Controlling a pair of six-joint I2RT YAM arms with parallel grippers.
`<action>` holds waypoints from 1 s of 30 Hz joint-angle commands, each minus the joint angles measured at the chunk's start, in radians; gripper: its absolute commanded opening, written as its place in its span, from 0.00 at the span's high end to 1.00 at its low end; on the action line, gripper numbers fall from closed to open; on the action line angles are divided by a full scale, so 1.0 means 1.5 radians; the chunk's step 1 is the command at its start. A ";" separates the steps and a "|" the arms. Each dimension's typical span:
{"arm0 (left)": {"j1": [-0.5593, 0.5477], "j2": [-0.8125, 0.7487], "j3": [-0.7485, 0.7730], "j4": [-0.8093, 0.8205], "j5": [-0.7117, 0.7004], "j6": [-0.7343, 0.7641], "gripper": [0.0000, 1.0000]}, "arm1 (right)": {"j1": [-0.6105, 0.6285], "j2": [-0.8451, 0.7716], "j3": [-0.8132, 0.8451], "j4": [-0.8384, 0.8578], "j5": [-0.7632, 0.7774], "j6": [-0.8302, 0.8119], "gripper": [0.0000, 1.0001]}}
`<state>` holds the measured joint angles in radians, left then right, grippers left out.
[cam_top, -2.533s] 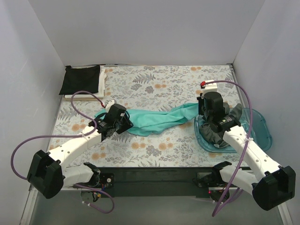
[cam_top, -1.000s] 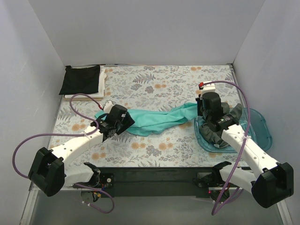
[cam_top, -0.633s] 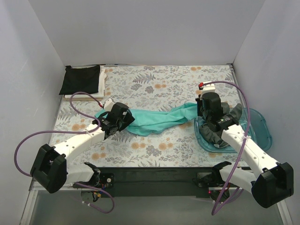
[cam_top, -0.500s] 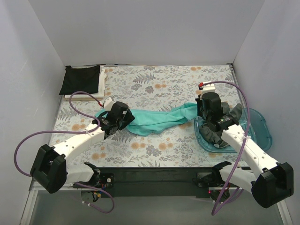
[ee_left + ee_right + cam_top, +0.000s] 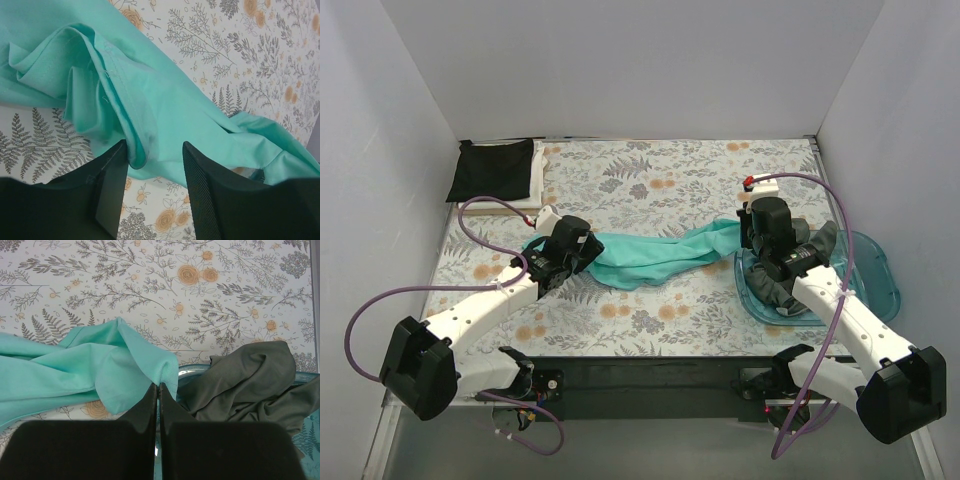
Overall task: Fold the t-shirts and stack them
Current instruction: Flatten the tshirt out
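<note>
The teal t-shirt (image 5: 650,255) lies stretched in a rumpled band across the middle of the table. My left gripper (image 5: 582,250) is open over its left end. In the left wrist view (image 5: 152,165) a teal fold (image 5: 132,150) lies between the fingers, next to the left one. My right gripper (image 5: 757,228) is shut on the shirt's right edge (image 5: 165,367), at the tray's rim. The dark grey t-shirt (image 5: 782,280) lies crumpled in the tray and shows in the right wrist view (image 5: 250,380). The folded black t-shirt (image 5: 492,168) lies on the folded white one (image 5: 533,188) at the far left corner.
The translucent blue tray (image 5: 875,275) sits at the right edge of the floral tablecloth (image 5: 650,180). White walls close in the table on three sides. Purple cables loop from both arms near the front.
My left gripper has shifted a little farther back over the teal shirt's left end, and its cable loop has swung. The right arm and its hold on the shirt look unchanged.
</note>
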<state>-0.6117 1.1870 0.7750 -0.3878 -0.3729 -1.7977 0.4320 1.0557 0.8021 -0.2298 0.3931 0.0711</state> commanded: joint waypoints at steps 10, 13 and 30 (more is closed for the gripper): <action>0.000 -0.006 0.019 -0.006 -0.009 -0.010 0.68 | -0.004 -0.003 -0.002 0.027 0.002 -0.006 0.99; 0.001 0.000 0.023 -0.023 -0.029 -0.011 0.75 | -0.003 -0.006 -0.001 0.027 0.003 -0.006 0.99; 0.000 0.037 0.060 -0.083 -0.063 -0.003 1.00 | -0.004 -0.016 -0.003 0.027 0.000 -0.008 0.99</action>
<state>-0.6117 1.2747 0.8333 -0.5049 -0.4271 -1.8297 0.4320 1.0554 0.8021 -0.2298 0.3904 0.0704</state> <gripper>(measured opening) 0.021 0.021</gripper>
